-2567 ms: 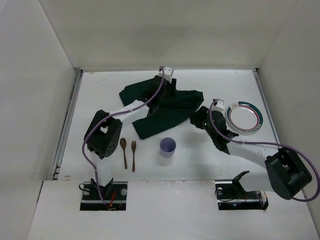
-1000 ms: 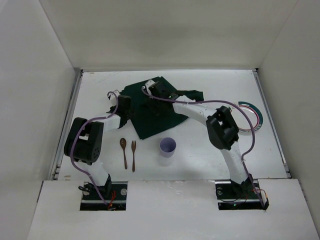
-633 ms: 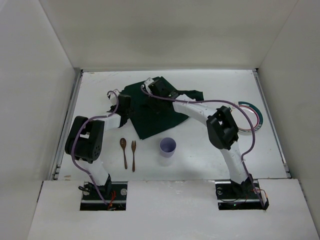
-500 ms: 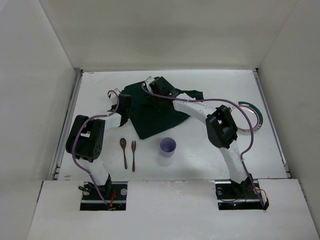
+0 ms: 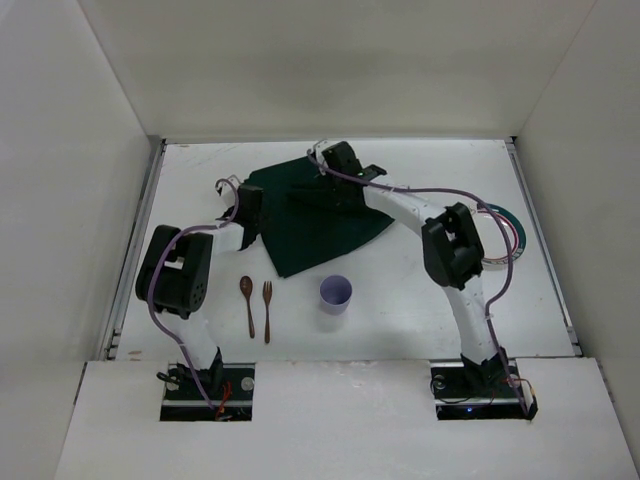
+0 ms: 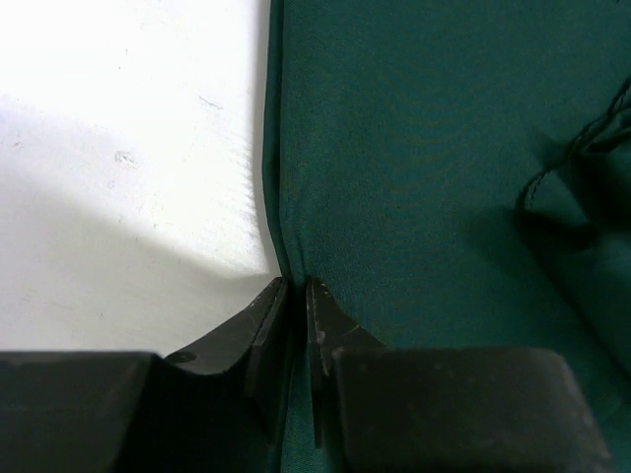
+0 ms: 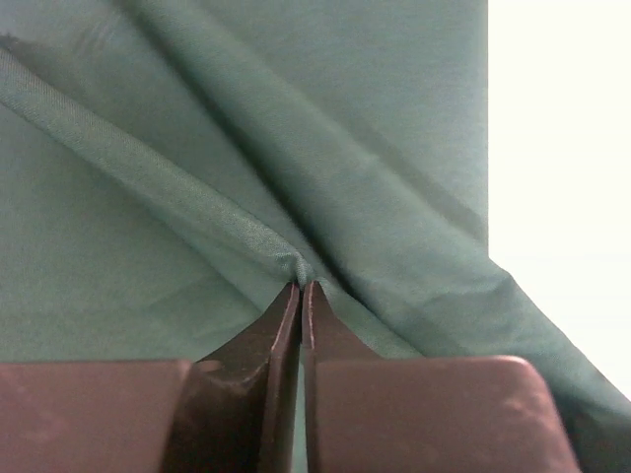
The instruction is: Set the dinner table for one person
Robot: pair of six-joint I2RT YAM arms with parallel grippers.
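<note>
Placemat: dark green cloth, rumpled
Spoon, fork: wooden, side by side
Cup: lilac, upright
Plate: teal-rimmed, partly hidden

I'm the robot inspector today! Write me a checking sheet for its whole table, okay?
Surface: white dinner table, flat and matte.
Job's things: green placemat, rumpled, at the back; wooden spoon and fork side by side, near left; purple cup before the mat; plate at right, partly hidden.
Clutter: nothing seen.
Hands: left hand shut on the placemat's edge; right hand shut on a fold.
Cables: purple cables along both arms.
Surroundings: plain white walls.
</note>
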